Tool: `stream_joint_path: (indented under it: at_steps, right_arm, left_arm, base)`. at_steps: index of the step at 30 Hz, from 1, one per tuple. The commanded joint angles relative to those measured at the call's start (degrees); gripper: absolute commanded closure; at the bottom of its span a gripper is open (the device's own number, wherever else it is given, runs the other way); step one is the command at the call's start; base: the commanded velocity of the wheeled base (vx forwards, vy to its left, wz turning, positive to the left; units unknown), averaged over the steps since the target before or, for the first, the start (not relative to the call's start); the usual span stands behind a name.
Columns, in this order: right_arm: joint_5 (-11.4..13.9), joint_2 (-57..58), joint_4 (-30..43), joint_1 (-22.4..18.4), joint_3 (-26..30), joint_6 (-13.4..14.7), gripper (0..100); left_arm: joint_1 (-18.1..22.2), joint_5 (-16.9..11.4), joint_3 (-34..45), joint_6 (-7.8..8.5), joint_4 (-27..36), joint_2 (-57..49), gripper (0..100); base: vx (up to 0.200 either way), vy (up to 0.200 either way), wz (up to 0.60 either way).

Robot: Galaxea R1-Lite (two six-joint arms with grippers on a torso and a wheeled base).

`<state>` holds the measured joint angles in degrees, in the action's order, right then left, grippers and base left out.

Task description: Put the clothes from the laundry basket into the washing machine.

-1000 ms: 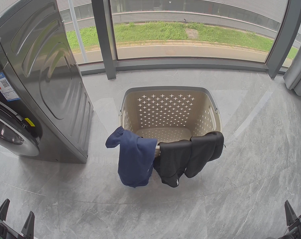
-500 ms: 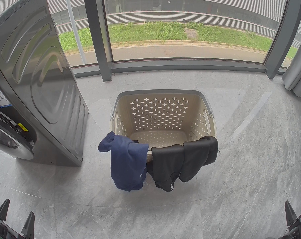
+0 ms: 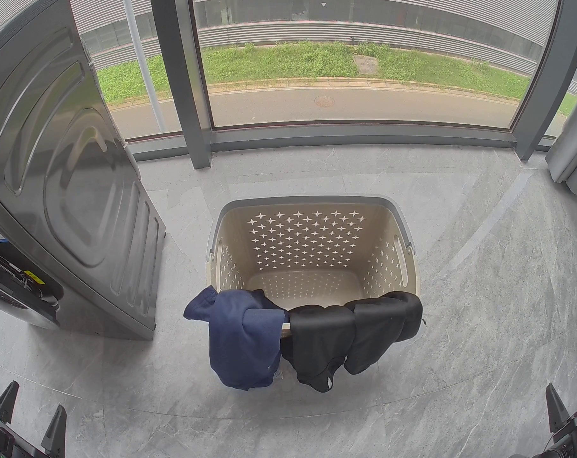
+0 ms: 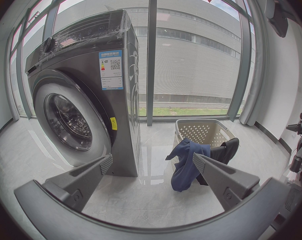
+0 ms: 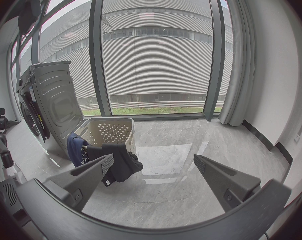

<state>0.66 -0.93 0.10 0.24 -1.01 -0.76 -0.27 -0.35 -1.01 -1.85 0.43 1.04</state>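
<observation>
Clothes [image 3: 314,341] are seen draped over the near rim of the laundry basket [image 3: 307,201], which is set on the grey tiled floor [image 3: 486,326] in front of a tall window [image 3: 352,46]. A blue garment [image 3: 244,345] is hung over the near corner on the robot's left. A black garment [image 3: 365,332] is folded over the rim just beside it, and the two touch. Both are left hanging down the outer wall of the basket. The basket is beige, pierced with star-shaped holes and edged in grey. The washing machine [image 3: 66,179] is placed to the left of the basket, near it but apart, and its round glass door [image 4: 69,122] looks closed in the left wrist view. A pale curtain [image 3: 575,147] is hung at the far right. The left hand [image 4: 151,160] is held low at the near left, well apart from the basket. Its fingers are spread wide and nothing is gripped between them. The right hand [image 5: 153,160] is held low at the near right, likewise spread wide with nothing in its grasp.
</observation>
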Motion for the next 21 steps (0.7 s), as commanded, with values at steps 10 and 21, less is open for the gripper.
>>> stream_joint_path:
  at_steps: [10, 21]
  right_arm:
    - [0.0, 0.9, 0.1, 0.0, 1.0, 0.0, 0]
    - [-0.2, 0.9, -0.1, 0.0, 1.0, 0.4, 0]
  left_arm:
    - [0.0, 0.0, 0.9, -0.08, 0.0, -0.9, 0]
    - [0.0, 0.0, 0.9, -0.17, 0.0, -0.9, 0]
  base:
    - [0.160, 0.000, 0.00]
    - [0.018, 0.000, 0.00]
